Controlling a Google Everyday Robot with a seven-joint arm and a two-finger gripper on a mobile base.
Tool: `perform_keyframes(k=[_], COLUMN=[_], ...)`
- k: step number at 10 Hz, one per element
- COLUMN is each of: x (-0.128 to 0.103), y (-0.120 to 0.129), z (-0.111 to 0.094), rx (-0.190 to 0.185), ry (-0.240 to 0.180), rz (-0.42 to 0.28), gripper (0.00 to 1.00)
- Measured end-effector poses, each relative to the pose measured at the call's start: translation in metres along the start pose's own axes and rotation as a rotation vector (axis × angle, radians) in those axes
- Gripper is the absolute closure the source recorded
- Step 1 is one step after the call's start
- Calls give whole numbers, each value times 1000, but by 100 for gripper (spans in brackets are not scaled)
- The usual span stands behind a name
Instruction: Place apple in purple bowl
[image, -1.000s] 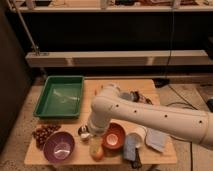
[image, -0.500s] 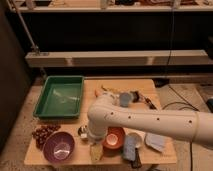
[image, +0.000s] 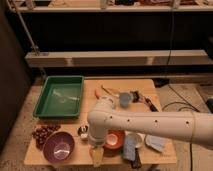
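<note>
Gripper (image: 95, 149): lower than half a second ago, right over the apple (image: 97, 159); whether it grips cannot be told.
Apple: unmoved at worktop (image: 150, 90) front edge, between purple bowl (image: 59, 148) and orange bowl (image: 116, 139).

The arm (image: 150, 124) runs out of the frame at the right edge and covers part of the orange bowl (image: 117, 141). At the lower middle, by the front edge of the table (image: 88, 102), the gripper (image: 96, 153) and the apple (image: 97, 160) blur together; their border is not clear.
</note>
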Motion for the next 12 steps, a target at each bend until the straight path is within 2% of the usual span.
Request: perform_keyframes(k=[4, 12], x=[-6, -5], y=[-1, -1], z=[8, 8], rx=[-28, -26], ry=[2, 4], rz=[-16, -19], gripper=[20, 20])
